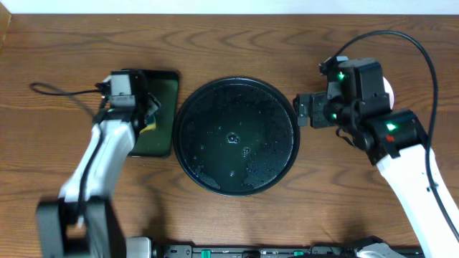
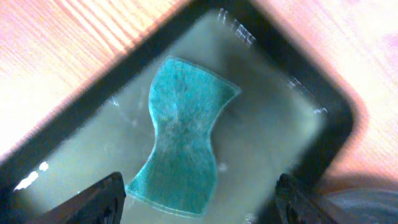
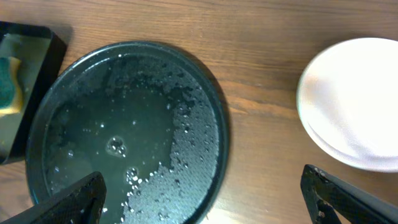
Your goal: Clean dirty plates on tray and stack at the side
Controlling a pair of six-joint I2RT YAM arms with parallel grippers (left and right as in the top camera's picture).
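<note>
The round black tray lies mid-table, wet with droplets and a film of water, with no plate on it; it also shows in the right wrist view. A stack of plates, white on top, sits on the wood right of the tray; overhead only a white edge shows behind my right arm. My right gripper is open and empty above the tray's right rim. My left gripper is open just above a teal sponge.
The sponge lies in shallow water in a dark green rectangular tray left of the round tray; its yellow and teal end shows in the right wrist view. A black cable runs across the table at the far left.
</note>
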